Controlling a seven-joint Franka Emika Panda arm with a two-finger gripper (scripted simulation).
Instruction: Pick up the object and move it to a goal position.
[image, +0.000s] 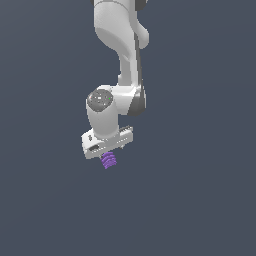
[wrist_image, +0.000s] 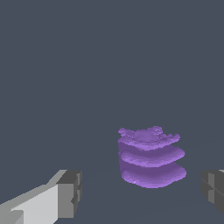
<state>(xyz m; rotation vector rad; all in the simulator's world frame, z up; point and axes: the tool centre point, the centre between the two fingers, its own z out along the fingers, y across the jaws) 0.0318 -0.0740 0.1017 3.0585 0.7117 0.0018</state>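
The claw (image: 111, 151) hangs low over the surface (image: 200, 200) with its two fingers spread well apart; in the wrist view one grey pad (wrist_image: 70, 194) and the other pad (wrist_image: 213, 190) stand on either side of open floor, gripping nothing. The object (image: 108, 160), a small purple stack of ridged layers, sits on the surface just under the claw, peeking out at about 6 o'clock from it in the exterior view. In the wrist view the object (wrist_image: 151, 157) lies between the pads, nearer one than the other and touching neither. It lies on its side, its stacking axis roughly along the surface, and is about as wide as tall. It looks light and rigid; the ridges should give the pads purchase. The middle layers, squeezed from opposite sides, seem the safest hold.
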